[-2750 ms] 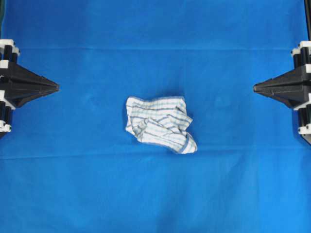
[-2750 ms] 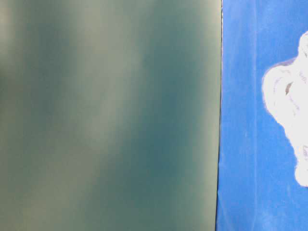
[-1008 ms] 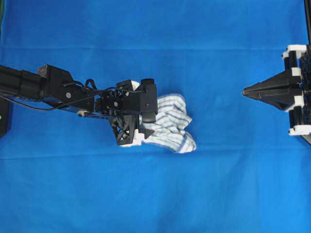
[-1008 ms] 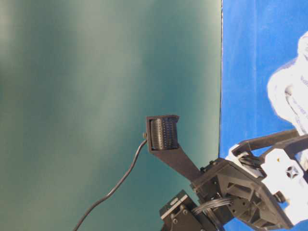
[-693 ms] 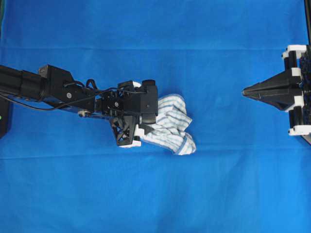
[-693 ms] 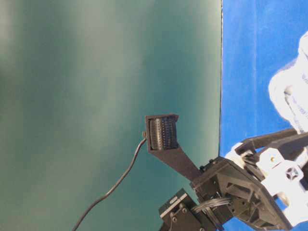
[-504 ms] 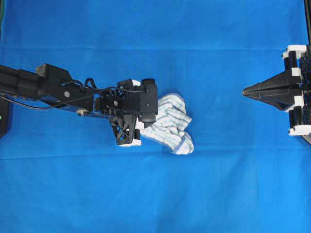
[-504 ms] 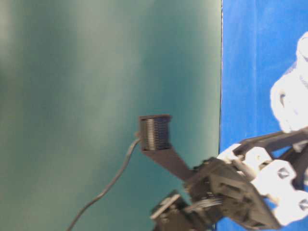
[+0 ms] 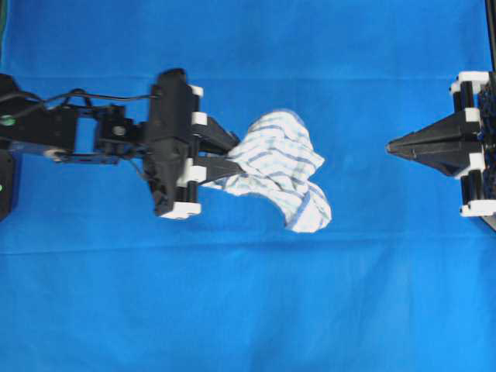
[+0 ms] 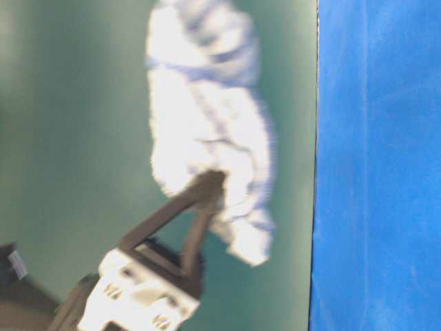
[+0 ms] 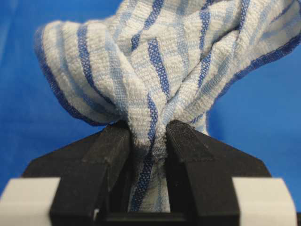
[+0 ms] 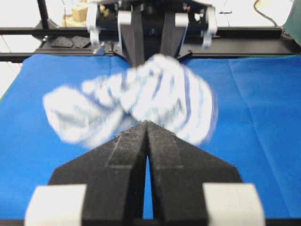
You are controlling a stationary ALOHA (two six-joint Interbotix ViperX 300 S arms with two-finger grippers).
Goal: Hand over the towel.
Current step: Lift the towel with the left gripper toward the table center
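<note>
Towel (image 9: 277, 169) is seen from overhead pinched at one bunched end by the left gripper (image 9: 229, 155), so that the loose remainder trails toward the right gripper (image 9: 390, 145), whose jaws are pressed together on nothing. A broad strip of bare blue tablecloth (image 9: 248, 310) is left between the cloth's free end and that waiting claw, and nothing else is seen on the table.

At table level, the towel (image 10: 207, 124) is shown blurred and clear of the blue surface, hanging from the left gripper (image 10: 207, 183); lifting is judged to keep it from dragging.

Through the left wrist camera, a narrow fold of towel (image 11: 150, 94) is seen squeezed between both fingers (image 11: 110, 146), the rest billowing beyond.

From the right wrist camera, the towel (image 12: 141, 103) is presented straight ahead of the closed right gripper (image 12: 146, 123); opening is judged necessary before receipt.
</note>
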